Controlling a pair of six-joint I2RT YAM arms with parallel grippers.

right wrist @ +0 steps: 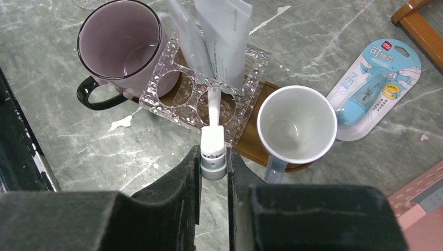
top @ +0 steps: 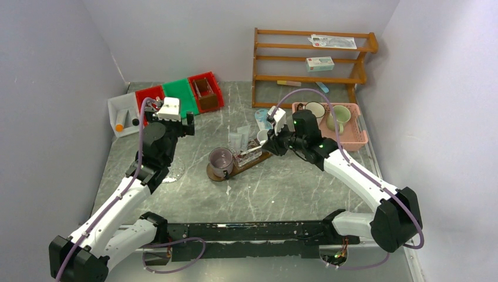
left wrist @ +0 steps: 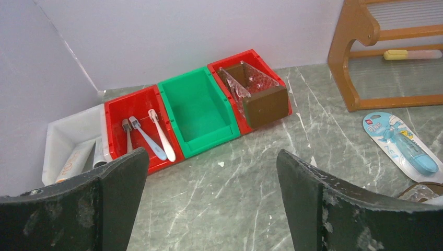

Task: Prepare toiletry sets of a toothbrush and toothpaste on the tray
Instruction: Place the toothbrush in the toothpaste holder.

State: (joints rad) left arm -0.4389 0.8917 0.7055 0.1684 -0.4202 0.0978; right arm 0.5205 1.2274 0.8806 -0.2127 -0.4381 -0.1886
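arms [top: 117,205]: white shells, black joints | cables [top: 140,141]: lilac | fingers [left wrist: 68,209]: black, scuffed pale | base rail [top: 246,232]: black

Grey marbled table [top: 282,194] carries the tray [right wrist: 249,142], plastic bins [left wrist: 198,107], wooden rack [top: 256,67] and pink basket [top: 354,140].

Most of the tray [right wrist: 249,146] hides under the clear holder [right wrist: 177,99], purple mug [right wrist: 120,47] and white mug [right wrist: 296,123], and the top edge crops the white tubes [right wrist: 222,42]

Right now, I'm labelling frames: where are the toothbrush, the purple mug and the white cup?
toothbrush [right wrist: 213,142]: right wrist view, white block at its near end.
purple mug [right wrist: 112,36]: right wrist view, inner wall.
white cup [right wrist: 296,124]: right wrist view, inner floor.
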